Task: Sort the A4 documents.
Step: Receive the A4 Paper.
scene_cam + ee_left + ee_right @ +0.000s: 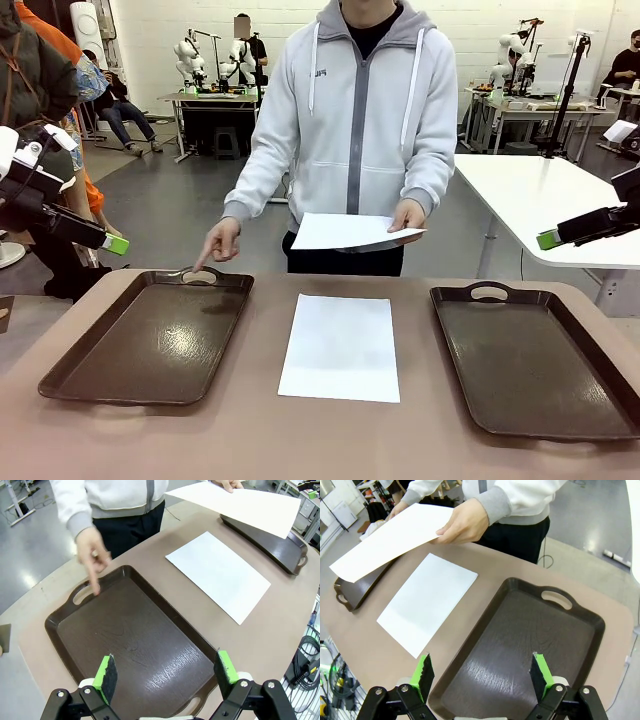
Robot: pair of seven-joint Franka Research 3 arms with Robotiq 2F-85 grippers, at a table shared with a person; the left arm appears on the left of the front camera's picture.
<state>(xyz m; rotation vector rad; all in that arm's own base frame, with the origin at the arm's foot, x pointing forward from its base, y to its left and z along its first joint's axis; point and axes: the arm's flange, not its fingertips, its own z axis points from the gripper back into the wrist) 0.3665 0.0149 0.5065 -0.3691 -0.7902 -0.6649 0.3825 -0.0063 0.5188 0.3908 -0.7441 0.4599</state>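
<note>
One white A4 sheet (341, 346) (219, 573) (428, 600) lies flat on the table between two dark brown trays. The person holds more white sheets (350, 231) (244, 506) (390, 536) in one hand above the table's far edge. Their other hand (218, 243) (93, 550) points a finger at the far handle of the left tray (150, 340) (125, 640). My left gripper (117, 245) (167, 672) hangs open above the left tray's near end. My right gripper (548, 239) (482, 672) hangs open above the right tray (530, 360) (520, 645). Both are empty.
The brown table (330, 440) ends close behind the trays' handles, where the person stands. A white table (540, 200) stands at the right behind. Bare tabletop lies either side of the lying sheet.
</note>
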